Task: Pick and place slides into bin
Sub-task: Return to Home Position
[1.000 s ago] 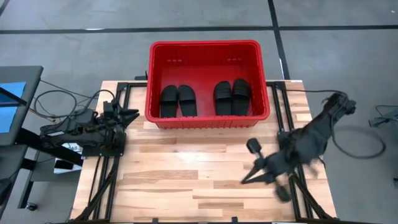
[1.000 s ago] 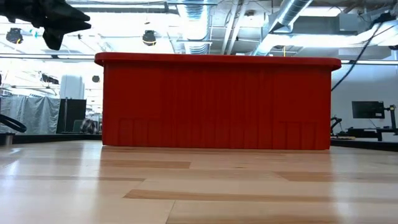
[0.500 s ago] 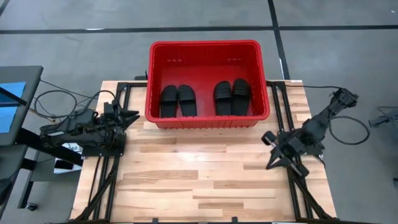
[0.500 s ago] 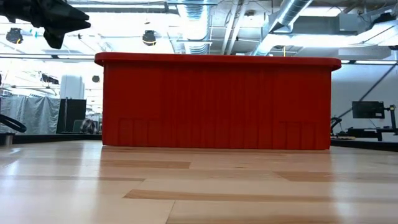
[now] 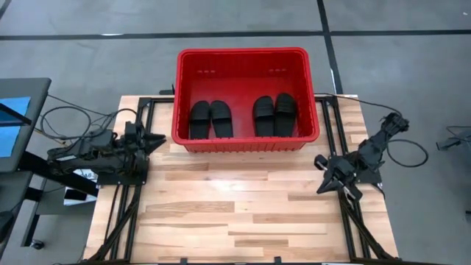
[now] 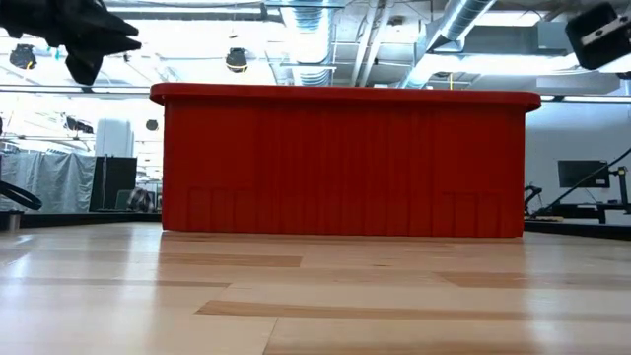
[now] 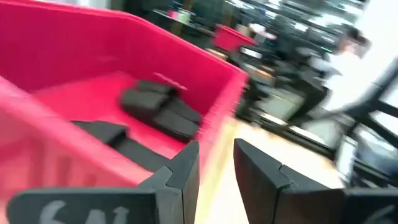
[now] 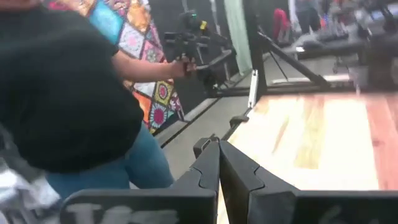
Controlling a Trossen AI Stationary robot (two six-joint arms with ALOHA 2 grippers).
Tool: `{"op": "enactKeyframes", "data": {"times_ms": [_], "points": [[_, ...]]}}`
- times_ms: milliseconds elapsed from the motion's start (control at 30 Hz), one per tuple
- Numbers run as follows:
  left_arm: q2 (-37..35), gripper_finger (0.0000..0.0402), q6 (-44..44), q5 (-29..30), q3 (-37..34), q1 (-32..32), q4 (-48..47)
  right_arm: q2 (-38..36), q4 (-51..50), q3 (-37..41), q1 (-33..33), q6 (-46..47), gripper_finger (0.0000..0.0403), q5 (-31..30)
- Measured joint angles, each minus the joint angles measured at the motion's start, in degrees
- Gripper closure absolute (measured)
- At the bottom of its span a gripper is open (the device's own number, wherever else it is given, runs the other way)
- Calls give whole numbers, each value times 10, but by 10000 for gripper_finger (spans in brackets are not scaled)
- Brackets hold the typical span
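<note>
Bin: We are looking at the large bright red rectangular plastic bin (image 5: 246, 51). It is standing at the far edge of the pale wooden plank bench (image 5: 235, 210), midway between the two arms, so either arm can reach it.

Slides: All four matte black open-toe slides are lying flat inside the bin, straps up. One pair (image 5: 200, 120) is lying toward the left and the other pair (image 5: 285, 114) toward the right, with bare red floor between them. Lying side by side, they are sitting below the rim rather than leaning on a wall.

Left hand: The left hand (image 5: 157, 138) is hanging at the bench's left edge, just beside the bin's near left corner and outside it. Its fingers are standing narrowly apart and holding nothing.

Right hand: The right hand (image 5: 321, 188) is hanging at the bench's right edge, near the bin's near right corner. Its fingers are pressed together and empty.

Stage: We are judging the placing finished. Both hands are sitting clear of the bin, and only parking the arms is left.

Room: A person in a dark top (image 8: 62, 93) is standing beyond the bench, apart from the arms.
</note>
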State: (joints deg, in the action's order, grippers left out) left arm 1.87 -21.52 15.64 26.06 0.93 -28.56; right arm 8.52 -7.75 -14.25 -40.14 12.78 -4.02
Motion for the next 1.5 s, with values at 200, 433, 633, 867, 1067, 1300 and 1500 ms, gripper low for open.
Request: {"op": "enactKeyframes", "data": {"times_ms": [200,433,633,867,1067,1300,1500], "points": [[0,313,6,-135,-33,0,85,-12,10,27,0,-86,403,12],[0,313,-6,-166,-153,-19,276,-11,14,43,0,-68,403,12],[1,313,-36,-183,-203,-101,337,-11,13,44,0,-72,403,12],[1,313,-23,-118,-226,-227,352,-11,-12,43,0,-68,403,13],[0,313,28,-97,-226,-295,328,-11,-46,43,0,-68,403,57],[0,313,13,10,-226,-313,280,-11,-93,43,0,-41,403,87],[0,313,25,12,-226,-313,279,-11,-118,43,0,-13,403,86]]}}
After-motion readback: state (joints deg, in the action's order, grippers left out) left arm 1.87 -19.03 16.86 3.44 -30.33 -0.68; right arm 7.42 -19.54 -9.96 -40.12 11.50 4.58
